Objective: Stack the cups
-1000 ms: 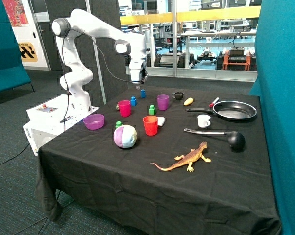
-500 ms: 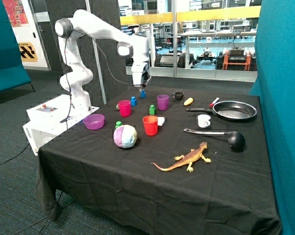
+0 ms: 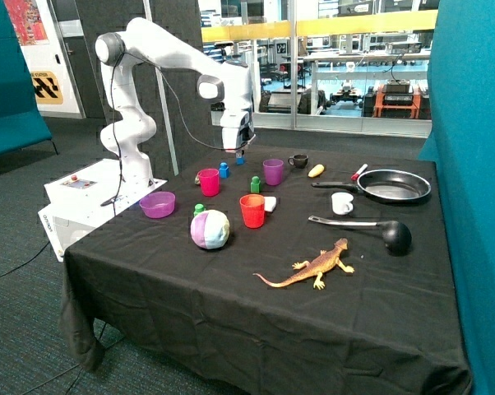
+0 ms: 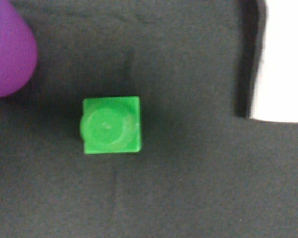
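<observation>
The gripper (image 3: 235, 148) has moved a little over the last second near the table's far side, and now hangs above the tabletop (image 3: 256, 321), over the gap between the magenta-pink cup (image 3: 209, 182) and the purple cup (image 3: 273, 171). Whether its fingers are open or closed cannot be told. The wrist view looks straight down on a green block (image 4: 111, 125) beside the purple cup's wall. The red cup (image 3: 252, 211) stands nearer the front. All three cups stand apart, so stacking has not begun; the arm seems to be approaching a first pick.
</observation>
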`<state>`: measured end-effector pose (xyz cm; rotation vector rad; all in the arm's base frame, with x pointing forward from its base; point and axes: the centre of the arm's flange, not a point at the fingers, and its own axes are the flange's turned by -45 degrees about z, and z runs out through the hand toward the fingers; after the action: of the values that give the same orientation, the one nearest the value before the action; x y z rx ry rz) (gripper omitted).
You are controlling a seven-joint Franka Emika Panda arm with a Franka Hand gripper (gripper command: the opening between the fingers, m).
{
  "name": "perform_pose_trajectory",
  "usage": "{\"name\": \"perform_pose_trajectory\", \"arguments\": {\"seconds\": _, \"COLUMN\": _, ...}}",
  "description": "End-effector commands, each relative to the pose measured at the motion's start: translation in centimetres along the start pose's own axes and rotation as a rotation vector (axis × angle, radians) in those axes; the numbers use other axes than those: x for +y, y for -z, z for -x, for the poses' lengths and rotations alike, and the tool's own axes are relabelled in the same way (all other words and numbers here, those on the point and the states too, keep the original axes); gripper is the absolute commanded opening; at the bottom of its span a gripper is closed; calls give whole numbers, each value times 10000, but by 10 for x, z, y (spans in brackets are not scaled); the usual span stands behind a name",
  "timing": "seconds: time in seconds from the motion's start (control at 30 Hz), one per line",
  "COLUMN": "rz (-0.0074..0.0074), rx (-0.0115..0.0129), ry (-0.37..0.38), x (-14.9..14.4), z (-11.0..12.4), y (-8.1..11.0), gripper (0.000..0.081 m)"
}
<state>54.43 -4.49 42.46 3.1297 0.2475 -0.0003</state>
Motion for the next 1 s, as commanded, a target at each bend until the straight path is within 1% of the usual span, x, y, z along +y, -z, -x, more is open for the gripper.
{"name": "perform_pose_trajectory", "arguments": {"seconds": 0.0, "rz": -21, "rx": 4, "ry": -76, "x": 18, "z": -7, "y": -6, "gripper": 447}}
{"name": "perform_pose_trajectory", "arguments": {"seconds": 0.07, "rz": -21, "rx": 4, "ry": -69, "x": 20, "z": -10, "y": -8, "gripper": 511}}
{"name": "perform_pose_trajectory", "arguments": {"seconds": 0.13, "rz": -21, "rx": 4, "ry": -62, "x": 22, "z": -12, "y": -10, "gripper": 550}}
{"name": "perform_pose_trajectory", "arguments": {"seconds": 0.3, "rz": -21, "rx": 4, "ry": -19, "x": 26, "z": -20, "y": -12, "gripper": 596}}
{"name": "perform_pose_trajectory", "arguments": {"seconds": 0.5, "rz": -21, "rx": 4, "ry": -37, "x": 34, "z": -31, "y": -12, "gripper": 609}}
{"name": "perform_pose_trajectory", "arguments": {"seconds": 0.73, "rz": -21, "rx": 3, "ry": -188, "x": 42, "z": -38, "y": -16, "gripper": 604}}
{"name": "perform_pose_trajectory", "arguments": {"seconds": 0.8, "rz": -21, "rx": 3, "ry": -324, "x": 47, "z": -41, "y": -17, "gripper": 627}}
{"name": "perform_pose_trajectory", "arguments": {"seconds": 0.83, "rz": -21, "rx": 3, "ry": -372, "x": 49, "z": -42, "y": -18, "gripper": 612}}
{"name": "perform_pose_trajectory", "arguments": {"seconds": 0.87, "rz": -21, "rx": 3, "ry": -402, "x": 52, "z": -44, "y": -18, "gripper": 620}}
{"name": "perform_pose_trajectory", "arguments": {"seconds": 0.9, "rz": -21, "rx": 3, "ry": -438, "x": 54, "z": -45, "y": -18, "gripper": 582}}
{"name": "perform_pose_trajectory", "arguments": {"seconds": 0.97, "rz": -21, "rx": 3, "ry": -498, "x": 58, "z": -46, "y": -19, "gripper": 551}}
